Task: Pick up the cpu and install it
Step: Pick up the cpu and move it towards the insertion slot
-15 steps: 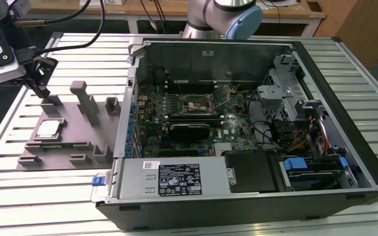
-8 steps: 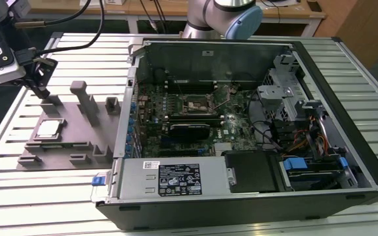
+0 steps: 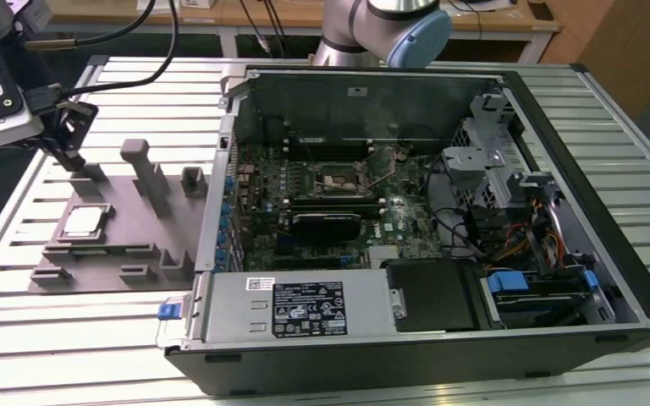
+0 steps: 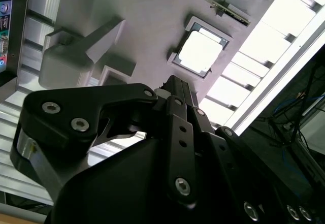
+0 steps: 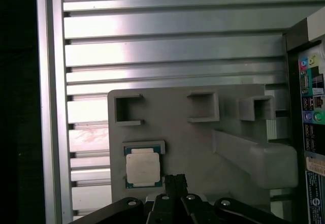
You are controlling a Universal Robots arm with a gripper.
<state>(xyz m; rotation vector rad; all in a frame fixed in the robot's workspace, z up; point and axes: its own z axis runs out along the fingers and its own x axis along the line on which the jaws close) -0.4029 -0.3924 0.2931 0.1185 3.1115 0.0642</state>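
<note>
The cpu lies flat in a square recess of the grey fixture tray, its silver top facing up. It also appears in both wrist views, as the cpu and the cpu. My gripper hangs above the tray's far end, a short way beyond the cpu and apart from it. Its black fingers are pressed together with nothing between them. The motherboard socket sits inside the opened computer case, with its metal frame around it.
The open computer case lies on the slatted aluminium table at the exterior view's right. Tall grey posts rise from the tray between the cpu and the case. A power supply fills the case's near side.
</note>
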